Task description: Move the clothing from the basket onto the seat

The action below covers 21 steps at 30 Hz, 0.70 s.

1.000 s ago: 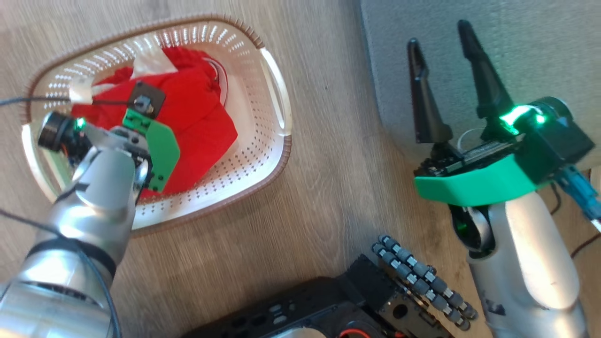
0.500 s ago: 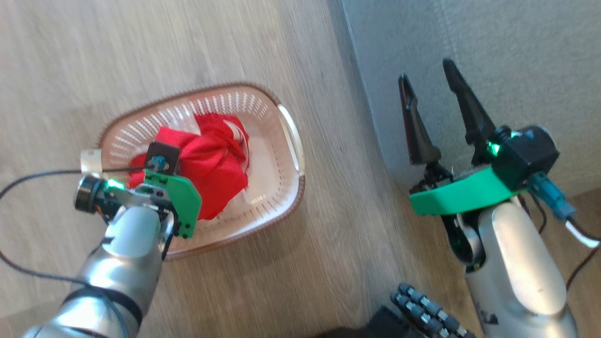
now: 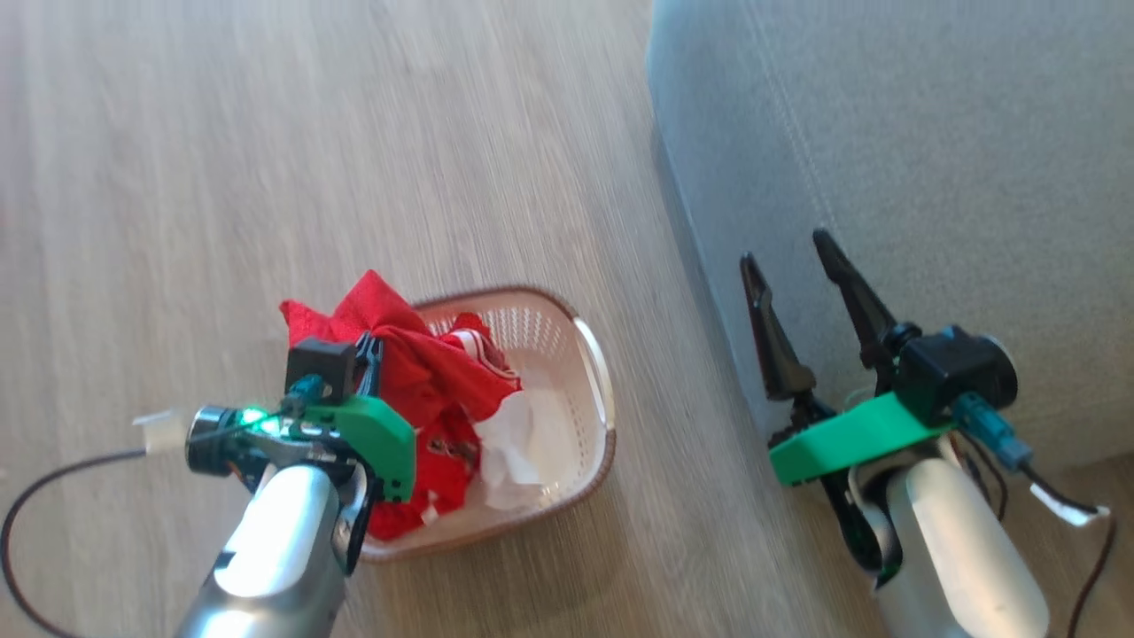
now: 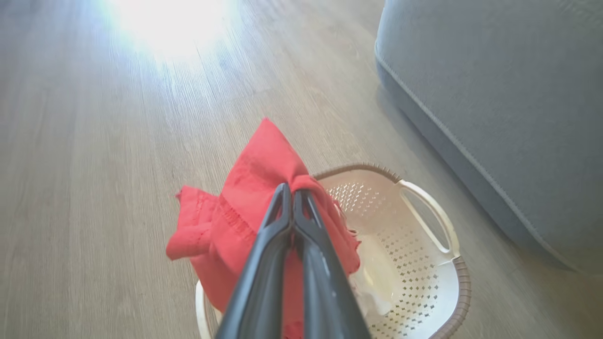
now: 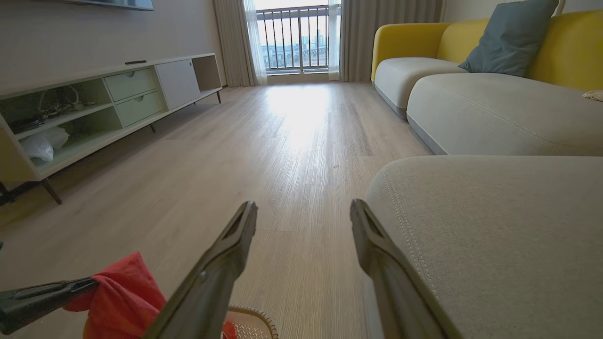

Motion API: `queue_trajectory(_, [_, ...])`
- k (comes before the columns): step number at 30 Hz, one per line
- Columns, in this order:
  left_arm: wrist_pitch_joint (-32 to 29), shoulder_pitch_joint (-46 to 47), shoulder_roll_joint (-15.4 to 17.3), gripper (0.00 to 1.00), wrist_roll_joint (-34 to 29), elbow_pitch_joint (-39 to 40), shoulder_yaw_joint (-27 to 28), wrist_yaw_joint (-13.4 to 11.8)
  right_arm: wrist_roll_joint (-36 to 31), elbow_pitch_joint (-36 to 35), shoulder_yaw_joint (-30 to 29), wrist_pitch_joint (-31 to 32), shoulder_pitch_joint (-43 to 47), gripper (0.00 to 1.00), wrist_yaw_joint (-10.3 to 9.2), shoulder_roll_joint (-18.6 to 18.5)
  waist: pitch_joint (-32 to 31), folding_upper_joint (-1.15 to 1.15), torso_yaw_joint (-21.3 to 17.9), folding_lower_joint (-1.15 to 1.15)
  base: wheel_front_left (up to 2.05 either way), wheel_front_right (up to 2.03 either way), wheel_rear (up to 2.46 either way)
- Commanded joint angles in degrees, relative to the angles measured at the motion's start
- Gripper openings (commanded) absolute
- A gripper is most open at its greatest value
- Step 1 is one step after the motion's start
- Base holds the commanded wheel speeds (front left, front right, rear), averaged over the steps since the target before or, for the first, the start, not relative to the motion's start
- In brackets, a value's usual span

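My left gripper (image 4: pixel 292 189) is shut on a bunch of red clothing (image 4: pixel 264 160) and holds it up above the left end of the basket (image 4: pixel 459 282). In the head view the clothing (image 3: pixel 425 372) hangs from the gripper down into the cream basket (image 3: pixel 592 354), where more red and white fabric lies. The grey seat (image 3: pixel 930 177) rises to the right of the basket. My right gripper (image 3: pixel 786 248) stands open and empty at the seat's front edge. The right wrist view shows that gripper (image 5: pixel 304 205) open beside the seat (image 5: pixel 494 226), with the clothing (image 5: pixel 122 292) at lower left.
Wooden floor (image 3: pixel 354 133) stretches to the left and ahead of the basket. A low TV cabinet (image 5: pixel 108 103) lines the left wall. A yellow sofa with a blue cushion (image 5: pixel 509 37) stands beyond the seat. A black cable (image 3: pixel 53 478) trails from my left wrist.
The head camera has risen, so the basket looks smaller and lower. My left gripper has lifted the red clothing up out of the basket. The right gripper stays open.
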<state>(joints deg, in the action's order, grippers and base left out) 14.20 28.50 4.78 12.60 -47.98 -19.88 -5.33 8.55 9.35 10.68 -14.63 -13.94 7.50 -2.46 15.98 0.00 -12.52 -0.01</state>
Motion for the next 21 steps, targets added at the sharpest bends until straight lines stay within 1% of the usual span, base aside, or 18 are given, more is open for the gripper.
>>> queue_trajectory(1, [0.79, -0.75, 1.08, 0.0, -0.37, 5.3, 3.07, -0.52, -0.42, -1.31, 1.22, -0.37, 0.93, 1.0, -0.01, -0.42, -4.75, 0.0, 1.54, 0.01, 0.0, 0.0, 0.0])
queue_trajectory(11, [0.79, -7.6, 0.01, 0.0, -2.71, 23.96, 9.03, 0.78, -0.42, -0.1, 0.97, -0.37, 3.56, 1.0, -0.01, -0.42, -10.65, 0.0, 2.92, 0.01, 0.0, 0.0, 0.0])
queue_trajectory(12, [0.79, -7.6, 0.01, 0.0, -2.71, 23.96, 9.03, 0.78, -0.42, -0.1, 0.97, -0.37, 3.56, 1.0, -0.01, -0.42, -10.65, 0.0, 2.92, 0.01, 0.0, 0.0, 0.0])
queue_trajectory(21, [0.79, -11.67, -1.52, 0.0, -3.11, 38.32, 14.21, 2.64, -0.23, 0.13, 1.25, -0.37, 4.54, 1.0, -0.01, -0.42, -13.43, 0.0, 3.06, 0.01, 0.0, 0.0, 0.0])
